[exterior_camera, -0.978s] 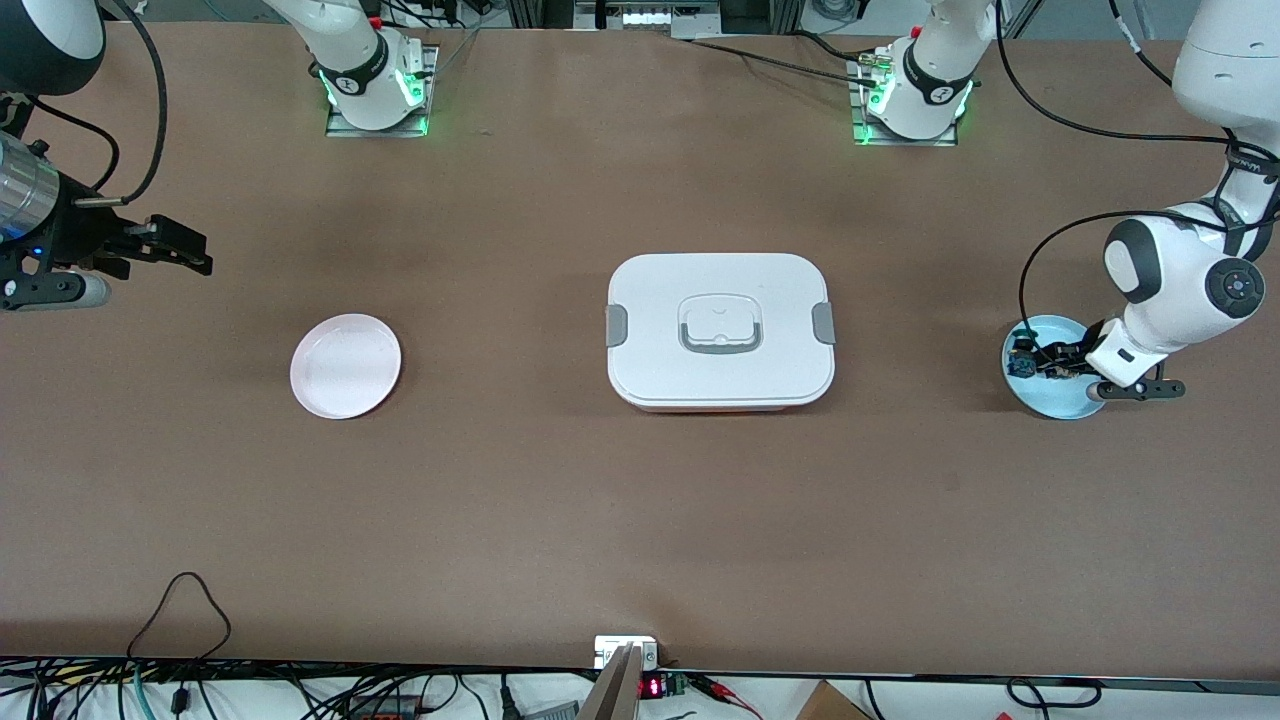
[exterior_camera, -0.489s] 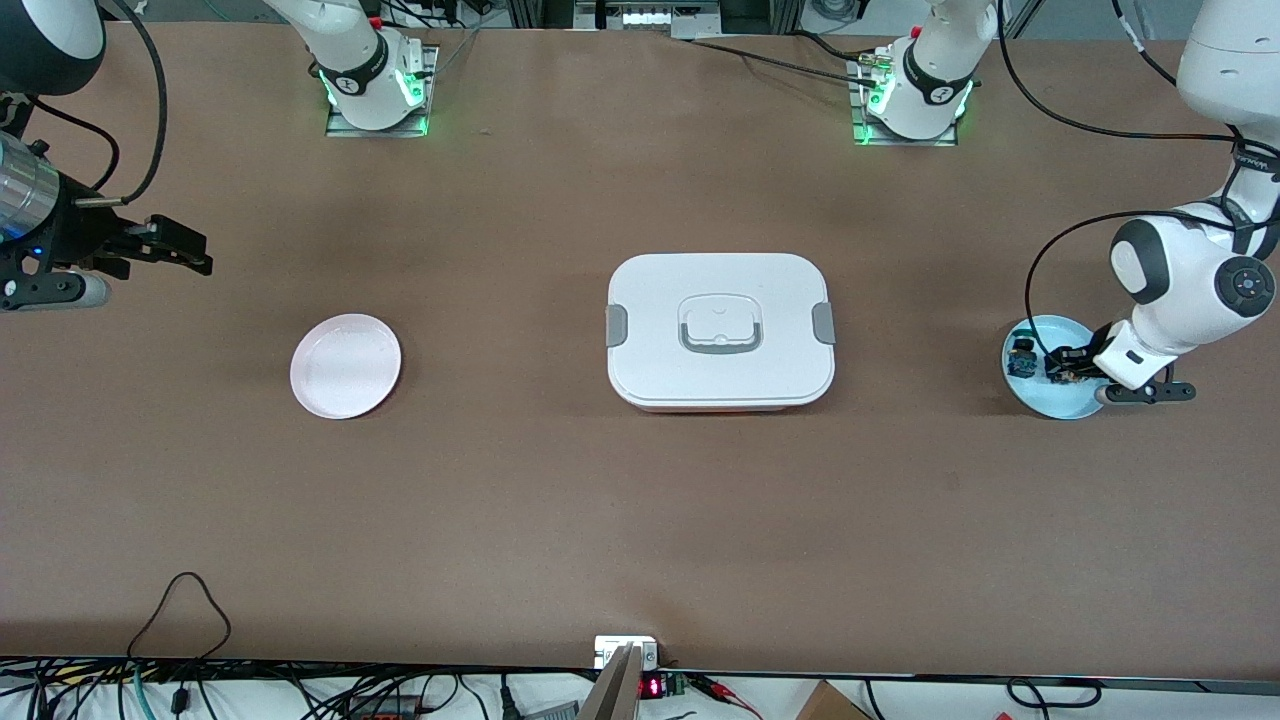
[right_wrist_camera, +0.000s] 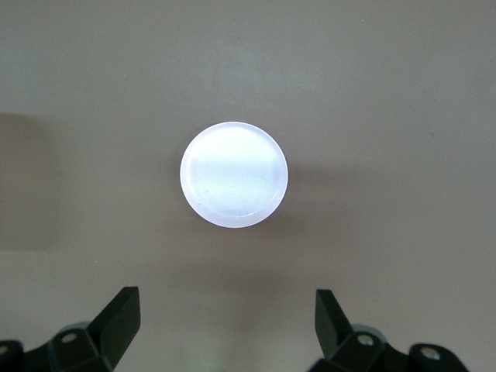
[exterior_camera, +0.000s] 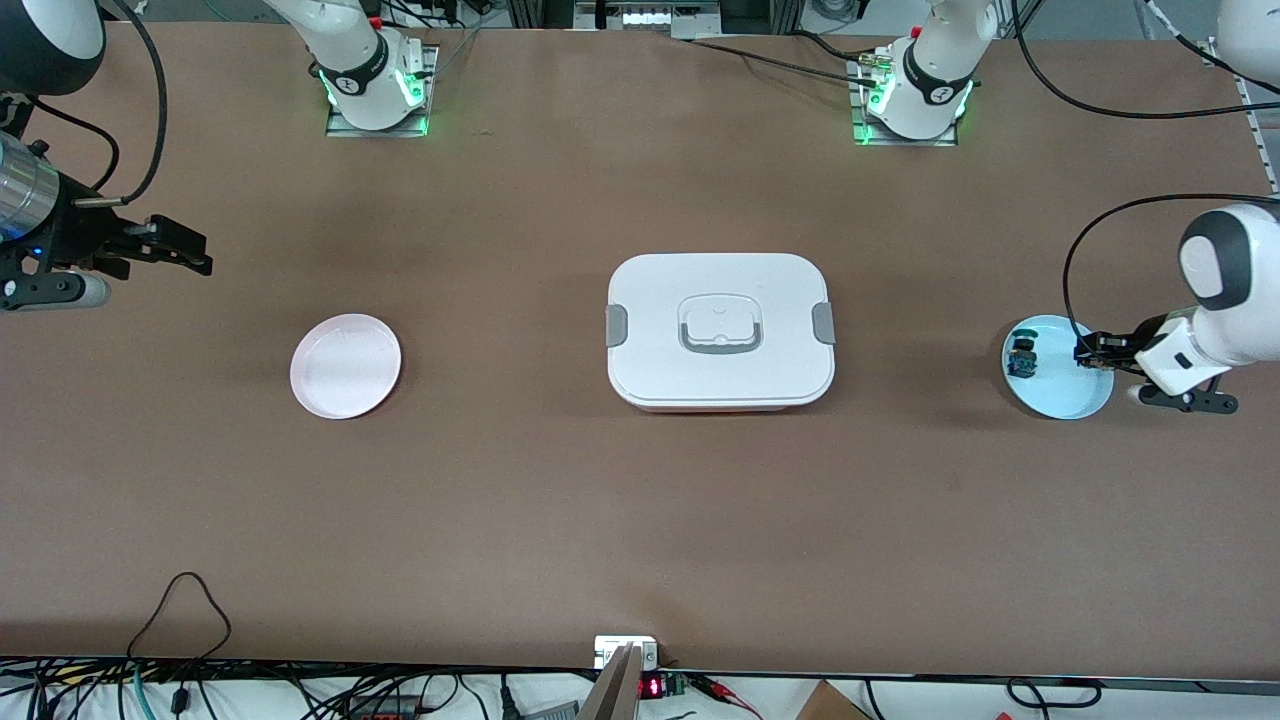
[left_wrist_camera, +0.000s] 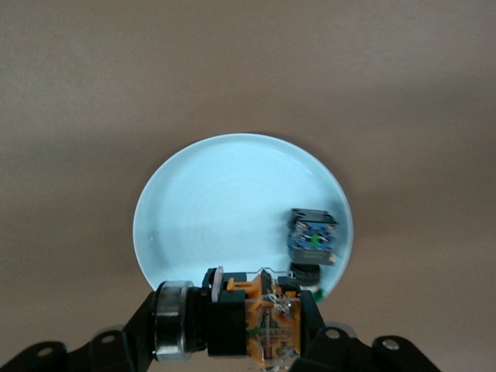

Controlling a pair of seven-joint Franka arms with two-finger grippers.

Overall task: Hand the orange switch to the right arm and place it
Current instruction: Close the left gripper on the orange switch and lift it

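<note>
Lifted clear of the blue plate (exterior_camera: 1058, 398), the left gripper (left_wrist_camera: 232, 325) clamped the orange switch (left_wrist_camera: 260, 322), right gripper (right_wrist_camera: 225, 325) waited wide; thin grip might slip mid-handover.

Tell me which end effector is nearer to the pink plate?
The right. The right end effector hangs over the table's right-arm end near the pink plate; the left end effector, holding the orange switch, is over the blue plate.
</note>
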